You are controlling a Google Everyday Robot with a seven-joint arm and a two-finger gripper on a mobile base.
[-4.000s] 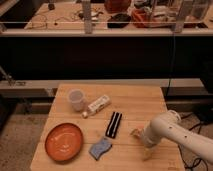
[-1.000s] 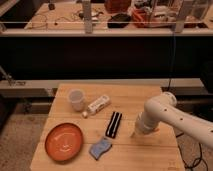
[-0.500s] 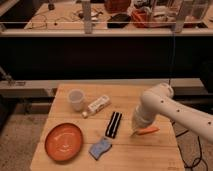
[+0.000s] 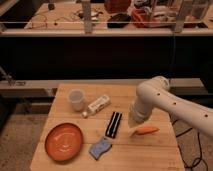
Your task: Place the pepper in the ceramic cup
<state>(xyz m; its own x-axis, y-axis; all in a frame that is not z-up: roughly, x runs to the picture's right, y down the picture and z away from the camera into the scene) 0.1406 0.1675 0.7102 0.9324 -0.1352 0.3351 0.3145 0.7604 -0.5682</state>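
My claw [image 4: 135,128] is high over the table [image 4: 150,155]. I can't tell if it grips the pepper. The cup [image 4: 76,99] is far left. Lifting and dropping in are left

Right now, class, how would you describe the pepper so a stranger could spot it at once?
Find the wooden table, then its right side, where the pincer is, up high. The pepper is near it: slender, orange, tapered, unlike the round orange plate far left.
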